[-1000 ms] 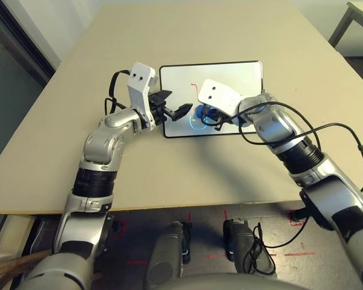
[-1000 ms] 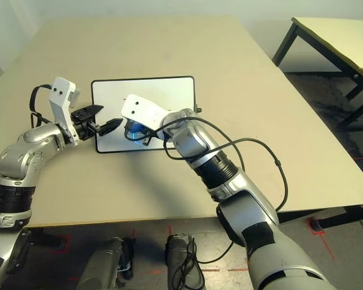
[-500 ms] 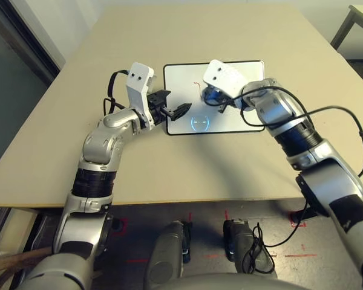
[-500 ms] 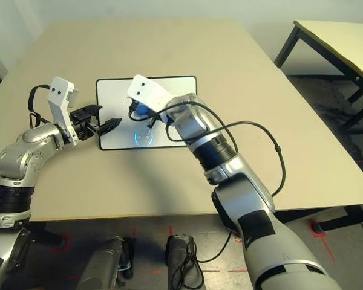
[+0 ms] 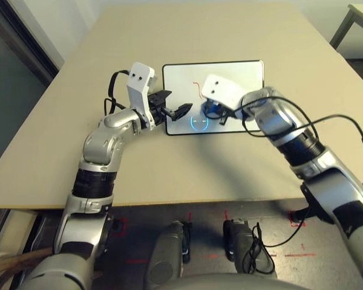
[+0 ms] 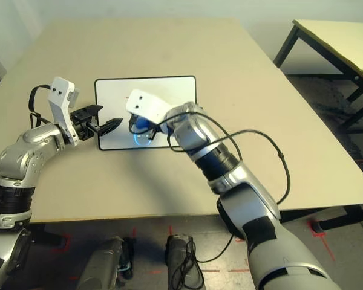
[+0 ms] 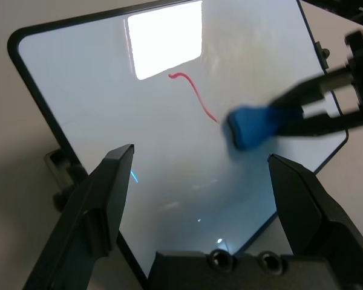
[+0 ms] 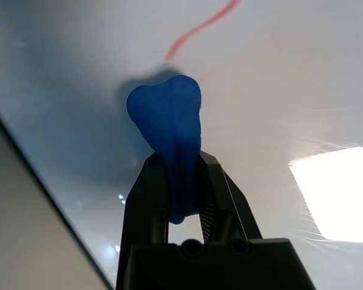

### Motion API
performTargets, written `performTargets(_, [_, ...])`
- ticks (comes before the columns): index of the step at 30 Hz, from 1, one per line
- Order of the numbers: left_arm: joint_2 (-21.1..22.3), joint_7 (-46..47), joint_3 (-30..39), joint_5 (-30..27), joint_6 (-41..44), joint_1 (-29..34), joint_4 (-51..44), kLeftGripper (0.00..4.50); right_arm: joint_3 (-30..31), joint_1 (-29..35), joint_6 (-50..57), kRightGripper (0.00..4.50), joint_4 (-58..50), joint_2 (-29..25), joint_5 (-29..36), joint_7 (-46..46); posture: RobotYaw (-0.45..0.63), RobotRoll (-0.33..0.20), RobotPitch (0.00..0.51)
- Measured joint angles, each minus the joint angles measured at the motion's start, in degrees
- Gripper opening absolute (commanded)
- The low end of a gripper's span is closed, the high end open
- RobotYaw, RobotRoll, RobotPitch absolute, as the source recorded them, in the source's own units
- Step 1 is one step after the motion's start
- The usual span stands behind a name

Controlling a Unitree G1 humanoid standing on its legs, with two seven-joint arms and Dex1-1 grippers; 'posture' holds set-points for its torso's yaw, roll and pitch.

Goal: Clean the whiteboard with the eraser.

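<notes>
The right pincer (image 8: pixel 181 175), pinching the small blue rounded eraser (image 8: pixel 169 124), has drawn back from the red squiggle (image 7: pixel 193 93) on the flat white black-framed whiteboard (image 5: pixel 242 75). Beside its near-left edge, the left pincer (image 7: pixel 199 199) stays spread above the beige tabletop (image 5: pixel 187 169).

Both silver forearms are showing black bands near the elbows. A white camera housing with two dark dots is sitting on each wrist. Black cables are looping beside both arms. The left gripper (image 5: pixel 172 109) and the right gripper (image 8: pixel 180 175) are wearing thin black fingers.
</notes>
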Motion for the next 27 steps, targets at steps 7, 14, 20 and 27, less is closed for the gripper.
performTargets(7, [0.0,0.0,0.0,0.0,0.0,0.0,0.0,4.5,0.6,3.5,1.7,0.59,-4.6,-0.8,-0.5,1.0,0.07,0.0,0.178])
performTargets(14, [-0.1,0.0,0.0,0.0,0.1,0.3,0.0,4.5,1.1,3.3,1.8,0.59,-5.1,0.6,-0.2,1.7,0.07,0.0,0.176])
performTargets(20, [-0.1,-0.3,0.0,0.0,0.1,0.3,-0.1,4.5,-4.1,-3.6,-3.0,0.59,4.8,3.2,0.2,-3.8,0.07,0.0,0.171])
performTargets(27, [-0.1,-0.3,0.0,0.0,0.1,0.3,-0.1,4.5,-4.6,-3.6,-4.1,0.59,3.9,3.2,-0.2,-3.4,0.08,0.0,0.169])
